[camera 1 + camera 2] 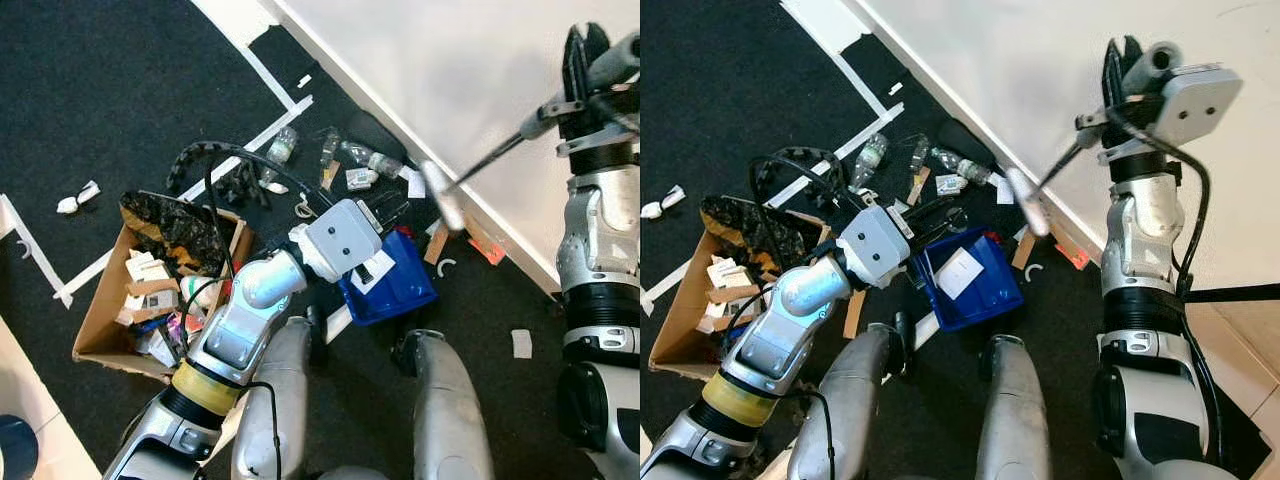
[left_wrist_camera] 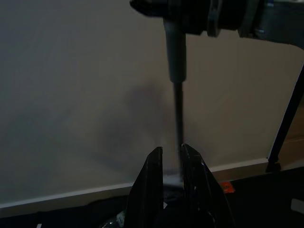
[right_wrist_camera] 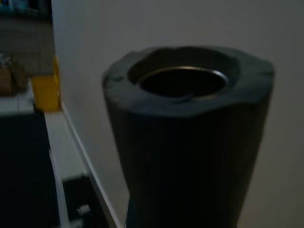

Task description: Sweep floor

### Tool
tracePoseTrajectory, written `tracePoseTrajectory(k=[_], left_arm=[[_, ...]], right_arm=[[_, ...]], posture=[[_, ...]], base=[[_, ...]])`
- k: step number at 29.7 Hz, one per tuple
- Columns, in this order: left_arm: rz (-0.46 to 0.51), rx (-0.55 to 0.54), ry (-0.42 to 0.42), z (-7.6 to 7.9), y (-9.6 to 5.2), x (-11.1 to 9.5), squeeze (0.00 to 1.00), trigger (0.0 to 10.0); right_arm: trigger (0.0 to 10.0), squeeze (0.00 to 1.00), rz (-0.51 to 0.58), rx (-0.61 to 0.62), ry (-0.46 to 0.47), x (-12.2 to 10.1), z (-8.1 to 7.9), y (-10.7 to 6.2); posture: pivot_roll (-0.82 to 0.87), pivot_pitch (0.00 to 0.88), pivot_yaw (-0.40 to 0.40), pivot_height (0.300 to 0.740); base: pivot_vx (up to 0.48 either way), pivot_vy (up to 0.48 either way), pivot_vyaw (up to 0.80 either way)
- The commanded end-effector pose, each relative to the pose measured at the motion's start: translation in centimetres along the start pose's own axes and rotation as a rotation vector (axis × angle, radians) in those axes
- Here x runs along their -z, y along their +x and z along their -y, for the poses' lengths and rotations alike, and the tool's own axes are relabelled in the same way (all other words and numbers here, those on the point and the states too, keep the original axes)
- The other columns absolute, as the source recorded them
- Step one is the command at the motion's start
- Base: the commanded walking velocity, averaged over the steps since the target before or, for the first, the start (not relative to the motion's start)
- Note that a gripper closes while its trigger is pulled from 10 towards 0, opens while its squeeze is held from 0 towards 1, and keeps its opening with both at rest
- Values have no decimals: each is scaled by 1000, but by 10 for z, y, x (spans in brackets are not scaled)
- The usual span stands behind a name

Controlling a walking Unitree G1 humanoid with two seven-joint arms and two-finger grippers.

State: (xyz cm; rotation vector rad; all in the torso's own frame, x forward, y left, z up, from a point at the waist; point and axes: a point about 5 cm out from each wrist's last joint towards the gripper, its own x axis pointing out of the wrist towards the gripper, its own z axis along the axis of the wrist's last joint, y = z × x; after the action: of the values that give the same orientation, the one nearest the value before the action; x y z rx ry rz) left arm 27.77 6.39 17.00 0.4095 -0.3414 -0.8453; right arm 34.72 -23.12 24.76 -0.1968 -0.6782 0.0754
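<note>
My right gripper (image 1: 588, 62) is raised near the white wall and shut on the grey foam grip (image 3: 187, 123) of the broom. Its thin shaft (image 1: 500, 150) slants down to a pale lower end (image 1: 443, 205) close to the floor by the baseboard. My left gripper (image 1: 390, 212) hovers over the back edge of a blue dustpan (image 1: 395, 285) lying on the black carpet. Its fingers (image 2: 152, 185) stand almost together, with the shaft (image 2: 177, 109) lined up behind the slit. Whether they pinch anything is unclear. Plastic bottles (image 1: 283, 147) and wrappers (image 1: 360, 178) litter the floor beyond.
A cardboard box (image 1: 95, 325) full of rubbish sits at my left. A black cable chain (image 1: 215, 150) and white tape lines (image 1: 270, 125) cross the carpet. Paper scraps (image 1: 522, 343) and an orange scrap (image 1: 487, 250) lie near the baseboard. My own legs (image 1: 445, 400) are below.
</note>
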Motion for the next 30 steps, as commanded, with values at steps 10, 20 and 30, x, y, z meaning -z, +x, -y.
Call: tracePoseTrajectory(k=[10,20,30], left_arm=[[-184,50,-21,16,-13,34,0,10000],[-186,53,-18,15,-14,33,0,10000],[-184,57,-18,15,-15,32,0,10000]], right_arm=[[10000,0,-196,-40,-124,31,-7,-28],[10000,0,-302,-21,-64,52,-34,-44],[10000,0,-246,161,56,45,-30,-36]], posture=[[242,475,19,740],[256,471,20,740],[256,471,26,740]], base=[[0,0,0],[0,0,0],[0,0,0]])
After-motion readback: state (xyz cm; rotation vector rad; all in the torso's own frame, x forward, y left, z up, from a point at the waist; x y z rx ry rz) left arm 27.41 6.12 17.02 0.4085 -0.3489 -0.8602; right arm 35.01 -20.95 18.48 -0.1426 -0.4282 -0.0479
